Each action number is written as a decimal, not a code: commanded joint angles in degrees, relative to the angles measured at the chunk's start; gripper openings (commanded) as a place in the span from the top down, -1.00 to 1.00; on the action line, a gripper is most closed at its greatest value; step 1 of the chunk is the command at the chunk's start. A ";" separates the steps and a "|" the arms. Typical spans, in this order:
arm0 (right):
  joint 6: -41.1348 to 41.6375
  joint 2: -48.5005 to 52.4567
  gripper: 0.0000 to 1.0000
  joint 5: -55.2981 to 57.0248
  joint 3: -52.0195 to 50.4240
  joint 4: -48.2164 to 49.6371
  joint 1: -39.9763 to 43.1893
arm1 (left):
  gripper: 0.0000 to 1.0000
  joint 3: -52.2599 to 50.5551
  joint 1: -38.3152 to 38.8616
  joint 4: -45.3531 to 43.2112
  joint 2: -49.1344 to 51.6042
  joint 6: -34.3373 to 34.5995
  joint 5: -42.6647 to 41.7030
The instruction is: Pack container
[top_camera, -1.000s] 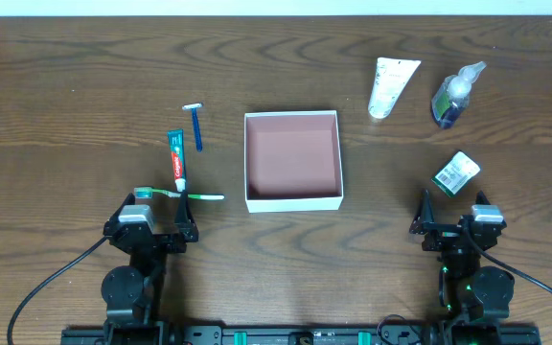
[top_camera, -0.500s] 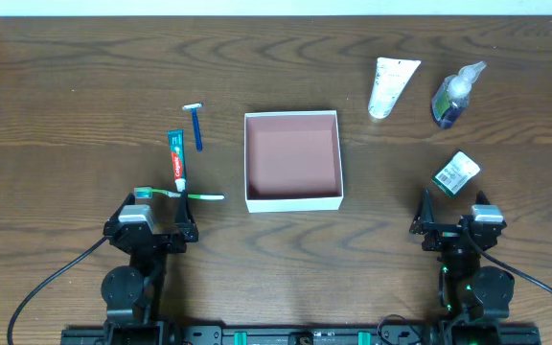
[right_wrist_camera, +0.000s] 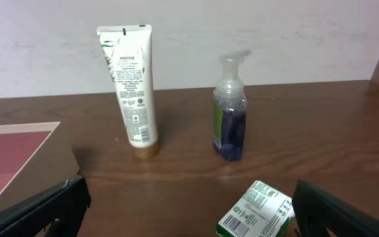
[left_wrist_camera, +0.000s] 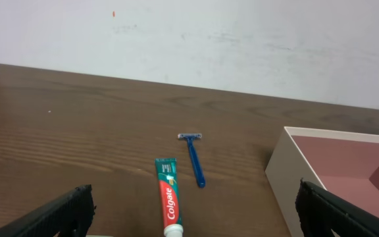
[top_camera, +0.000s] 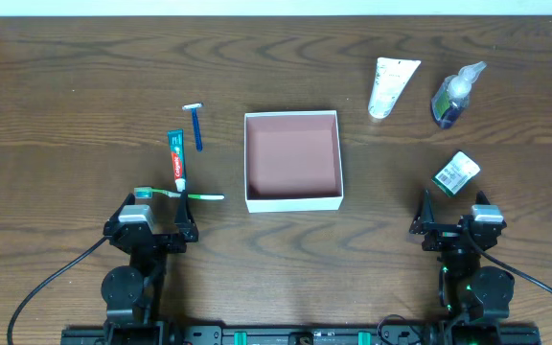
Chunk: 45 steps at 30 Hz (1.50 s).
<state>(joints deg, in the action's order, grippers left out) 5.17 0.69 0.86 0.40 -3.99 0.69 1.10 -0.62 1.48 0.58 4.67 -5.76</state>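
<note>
The container (top_camera: 292,199), a square white-walled box with a pink-brown inside, sits empty mid-table; it also shows in the left wrist view (left_wrist_camera: 295,171) and the right wrist view (right_wrist_camera: 38,158). Left of it lie a red-green toothpaste tube (top_camera: 175,159), a blue razor (top_camera: 196,125) and a green toothbrush (top_camera: 180,195). On the right lie a white tube (top_camera: 391,86), a blue soap pump bottle (top_camera: 451,96) and a green-white packet (top_camera: 456,172). My left gripper (top_camera: 151,225) is open and empty near the toothbrush. My right gripper (top_camera: 456,222) is open and empty just below the packet.
The dark wooden table (top_camera: 84,86) ends at a white wall at the back. Both arm bases and cables stand at the front edge.
</note>
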 commanded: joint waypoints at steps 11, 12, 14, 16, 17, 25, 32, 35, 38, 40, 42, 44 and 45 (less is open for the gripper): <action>0.61 -0.37 -0.99 -6.56 -0.11 1.18 0.44 | -0.96 -0.87 0.17 2.12 -0.28 0.28 -0.68; 0.59 -0.35 -0.99 -7.08 -0.11 0.98 0.44 | -0.96 -0.87 0.17 2.12 -0.28 0.28 -0.68; 0.85 -0.17 -0.98 -7.87 -0.11 0.28 0.44 | -0.96 -0.87 0.17 2.12 -0.28 0.28 -0.68; 1.31 0.50 -0.98 -8.00 -0.11 0.35 0.44 | -0.96 -0.87 0.17 2.12 -0.28 0.28 -0.68; 1.68 0.96 -0.99 -8.00 -0.11 0.35 0.44 | -0.96 -0.87 0.17 2.12 -0.28 0.28 -0.68; 3.63 5.95 -0.99 -10.80 0.20 4.83 0.44 | -0.96 -0.87 0.17 2.12 -0.28 0.28 -0.70; 5.73 12.90 -0.98 -12.98 8.92 3.43 0.44 | -0.96 -0.87 0.17 2.12 -0.28 0.31 -0.68; 5.57 18.27 -0.99 -12.96 16.24 -1.01 0.44 | -0.96 -0.87 0.17 2.12 -0.28 0.28 -0.68; 5.46 24.41 -0.99 -13.22 23.63 -4.00 0.44 | -0.96 -0.87 0.17 2.12 -0.28 0.28 -0.68; 4.92 29.00 -0.99 -14.27 29.46 -7.10 0.44 | -0.96 -0.87 0.17 2.14 -0.28 0.28 -0.68; 4.42 33.68 -0.99 -14.62 36.04 -12.48 0.44 | -0.96 -0.87 0.17 2.12 -0.28 0.28 -0.68; 4.37 39.23 -0.98 -14.60 43.93 -19.74 0.44 | -0.96 -0.87 0.17 2.12 -0.28 0.28 -0.68; 4.09 41.79 -0.99 -14.60 47.50 -22.82 0.44 | -0.96 -0.87 0.17 2.12 -0.28 0.28 -0.68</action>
<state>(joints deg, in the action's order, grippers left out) 9.89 38.00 -12.78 40.84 -24.21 0.69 1.10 -0.62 1.48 0.60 4.69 -5.76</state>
